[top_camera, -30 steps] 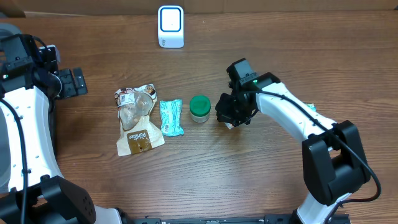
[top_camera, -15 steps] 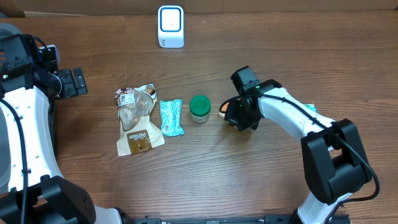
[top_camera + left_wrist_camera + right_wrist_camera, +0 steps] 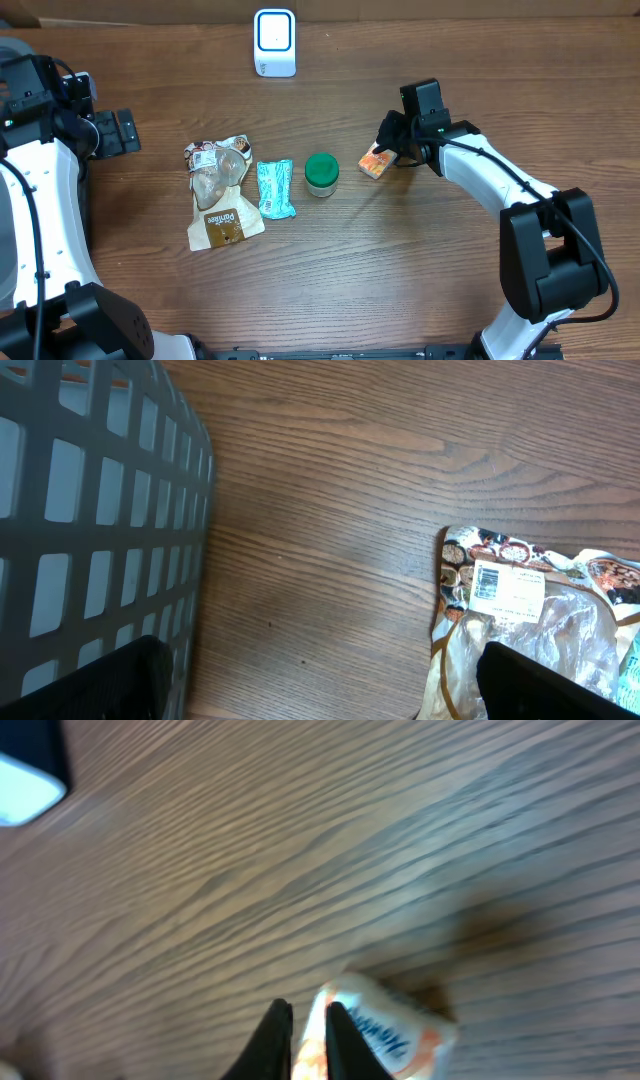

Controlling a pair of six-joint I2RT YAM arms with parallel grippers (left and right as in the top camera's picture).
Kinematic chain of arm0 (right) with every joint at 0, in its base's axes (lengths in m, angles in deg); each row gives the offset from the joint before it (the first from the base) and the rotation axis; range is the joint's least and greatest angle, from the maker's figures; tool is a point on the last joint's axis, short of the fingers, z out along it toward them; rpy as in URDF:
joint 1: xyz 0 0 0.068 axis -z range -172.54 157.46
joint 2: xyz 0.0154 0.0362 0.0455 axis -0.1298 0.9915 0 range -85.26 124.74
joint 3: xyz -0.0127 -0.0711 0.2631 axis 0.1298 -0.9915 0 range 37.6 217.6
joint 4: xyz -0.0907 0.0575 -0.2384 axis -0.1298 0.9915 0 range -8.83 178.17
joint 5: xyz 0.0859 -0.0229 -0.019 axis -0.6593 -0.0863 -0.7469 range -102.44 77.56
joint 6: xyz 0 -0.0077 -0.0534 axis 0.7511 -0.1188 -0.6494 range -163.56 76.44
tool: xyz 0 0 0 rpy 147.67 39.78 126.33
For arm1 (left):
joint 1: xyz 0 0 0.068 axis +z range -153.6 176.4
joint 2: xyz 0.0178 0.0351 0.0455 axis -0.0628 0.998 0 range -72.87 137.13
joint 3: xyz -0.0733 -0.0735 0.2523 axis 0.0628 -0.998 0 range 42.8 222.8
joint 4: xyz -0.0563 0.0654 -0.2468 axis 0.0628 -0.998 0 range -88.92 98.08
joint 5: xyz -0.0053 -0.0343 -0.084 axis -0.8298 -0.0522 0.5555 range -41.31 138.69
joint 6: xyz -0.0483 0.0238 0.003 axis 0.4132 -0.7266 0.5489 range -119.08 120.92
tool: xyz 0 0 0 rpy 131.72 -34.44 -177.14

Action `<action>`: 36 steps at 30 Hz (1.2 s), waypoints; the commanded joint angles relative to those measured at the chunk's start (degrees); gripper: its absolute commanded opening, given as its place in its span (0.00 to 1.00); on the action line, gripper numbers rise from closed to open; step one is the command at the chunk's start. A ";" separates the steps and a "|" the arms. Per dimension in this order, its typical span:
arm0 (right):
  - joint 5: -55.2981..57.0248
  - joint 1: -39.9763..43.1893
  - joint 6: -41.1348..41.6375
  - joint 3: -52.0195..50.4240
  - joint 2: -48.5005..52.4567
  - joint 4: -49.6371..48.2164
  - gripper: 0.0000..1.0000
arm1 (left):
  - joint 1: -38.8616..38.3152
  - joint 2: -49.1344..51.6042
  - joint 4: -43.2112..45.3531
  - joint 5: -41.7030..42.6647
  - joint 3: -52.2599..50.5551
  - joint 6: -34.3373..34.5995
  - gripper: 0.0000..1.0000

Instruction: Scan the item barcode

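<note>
Orange packet (image 3: 374,163), lying on the table below the empty narrow right pincer (image 3: 305,1032)

Lab bench staged as shop checkout; white scanner (image 3: 274,42) on wood-grain table (image 3: 330,270); packaged snacks (image 3: 221,190); grey basket (image 3: 90,510).

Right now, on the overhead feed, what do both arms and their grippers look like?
The left arm and right arm share a build: smooth white link shells joined by blocky black joint housings, with a thin black cable running alongside each. The left gripper and right gripper are all black. In the right wrist view the fingers are slim, dark and tapered.
</note>
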 commanded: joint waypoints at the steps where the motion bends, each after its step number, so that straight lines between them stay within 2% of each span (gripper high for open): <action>1: -6.58 -0.20 -1.51 1.79 -0.48 0.09 0.13 | 0.63 -0.31 0.26 -0.37 -0.31 0.76 0.99; 5: -13.09 -0.83 -0.90 1.84 -0.48 0.33 0.16 | 0.63 -0.31 0.24 -0.39 -0.31 0.76 0.99; 11: -6.80 -5.27 3.91 1.46 0.24 -0.35 0.19 | 0.63 -0.31 0.24 -0.37 -0.31 0.76 0.99; 21: -5.01 -7.98 2.97 1.49 5.40 -0.52 0.19 | 0.63 -0.31 0.24 -0.37 -0.31 0.76 0.99; 36: -3.74 -5.38 -8.63 10.54 -0.35 19.74 0.20 | 0.63 -0.31 0.24 -0.37 -0.31 0.76 1.00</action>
